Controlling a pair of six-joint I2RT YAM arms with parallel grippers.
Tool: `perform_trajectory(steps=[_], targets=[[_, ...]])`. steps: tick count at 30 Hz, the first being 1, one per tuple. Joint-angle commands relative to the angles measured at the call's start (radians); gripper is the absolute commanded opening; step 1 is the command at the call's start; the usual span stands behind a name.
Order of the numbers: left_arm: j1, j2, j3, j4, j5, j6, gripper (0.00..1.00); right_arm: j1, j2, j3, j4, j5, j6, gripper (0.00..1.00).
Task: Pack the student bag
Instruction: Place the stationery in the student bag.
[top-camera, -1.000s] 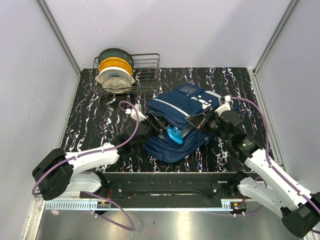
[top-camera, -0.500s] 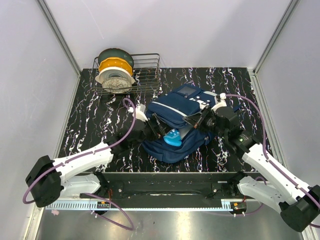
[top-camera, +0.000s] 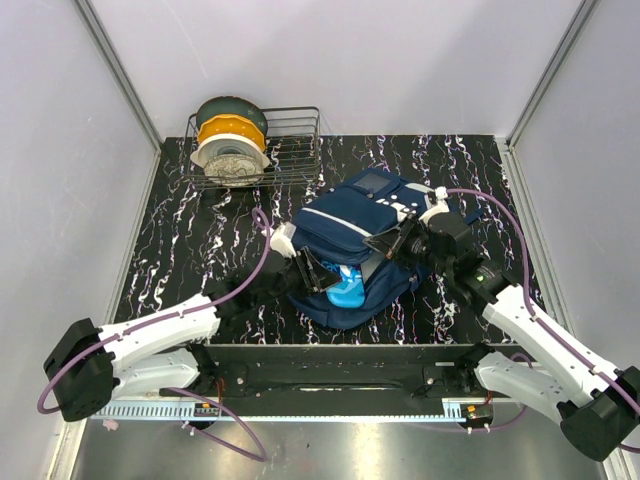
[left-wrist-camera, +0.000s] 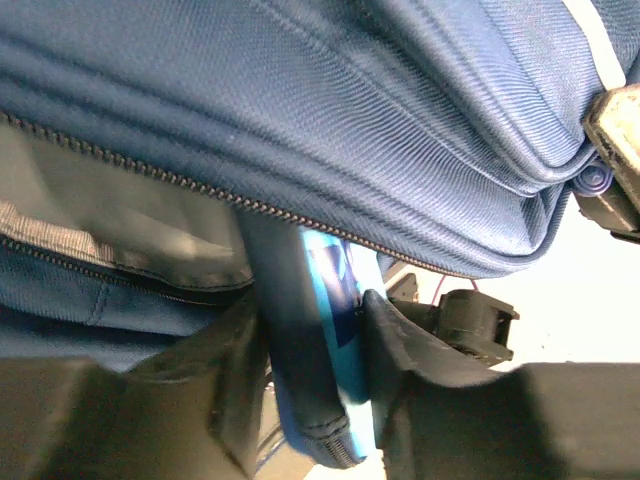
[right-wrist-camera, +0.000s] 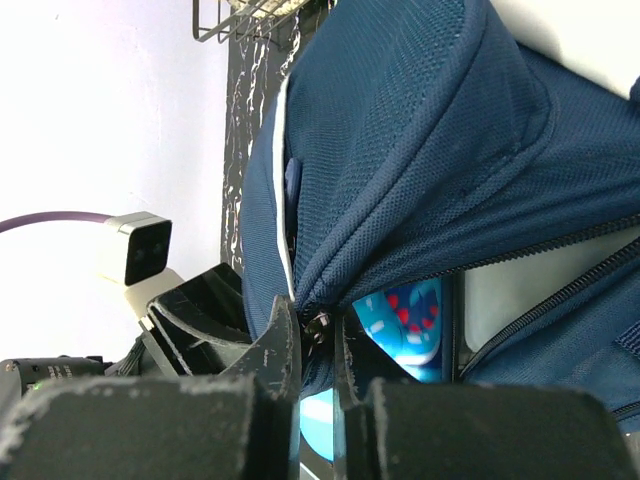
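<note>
Nearest, the left hand (top-camera: 315, 272) sits at the near-left mouth of the student bag (top-camera: 345, 222). Its fingers (left-wrist-camera: 230, 385) flank a light blue flat item (top-camera: 347, 285) poking from the opening, and whether they clamp it cannot be told. The right hand (top-camera: 392, 243), at the bag's right side, is clenched on the zip edge of the upper flap. The bag lies on the marbled black surface (top-camera: 190, 240) with its long axis running near-left to far-right — mouth towards the near edge, grey pocket panel (top-camera: 375, 181) at the far end. Beyond its far-left corner stands a wire basket (top-camera: 298, 140) of plates and bowls.
</note>
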Motion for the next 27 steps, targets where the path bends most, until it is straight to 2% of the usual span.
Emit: perform_trajectory(steps=[1, 3, 8, 14, 17, 18, 22, 25, 26, 27], targets=[[-0.014, -0.027, -0.001, 0.070, 0.035, 0.027, 0.29, 0.009, -0.007, 0.072, 0.130, -0.017, -0.030, 0.07], [-0.016, -0.021, -0.004, 0.102, 0.010, 0.021, 0.15, 0.010, -0.010, 0.070, 0.138, -0.024, -0.027, 0.07], [-0.016, 0.020, 0.013, 0.157, -0.101, -0.002, 0.01, 0.009, -0.013, 0.072, 0.151, -0.044, -0.024, 0.07], [-0.014, 0.091, 0.060, 0.256, -0.270, -0.045, 0.00, 0.012, -0.032, 0.065, 0.171, -0.083, -0.025, 0.06], [-0.016, 0.134, 0.067, 0.349, -0.359, -0.063, 0.00, 0.024, -0.052, 0.049, 0.182, -0.090, -0.016, 0.06], [-0.014, 0.141, 0.053, 0.431, -0.373, -0.074, 0.00, 0.029, -0.056, 0.039, 0.182, -0.087, -0.010, 0.06], [-0.016, 0.181, 0.054, 0.527, -0.477, -0.112, 0.06, 0.043, -0.082, 0.010, 0.190, -0.069, 0.006, 0.06], [-0.016, 0.224, 0.094, 0.586, -0.493, -0.103, 0.18, 0.050, -0.092, 0.007, 0.196, -0.067, 0.006, 0.05], [-0.014, 0.253, 0.115, 0.575, -0.478, -0.099, 0.23, 0.050, -0.093, 0.007, 0.190, -0.066, 0.003, 0.05], [-0.014, 0.269, 0.161, 0.529, -0.467, -0.100, 0.39, 0.052, -0.092, 0.015, 0.184, -0.066, -0.004, 0.05]])
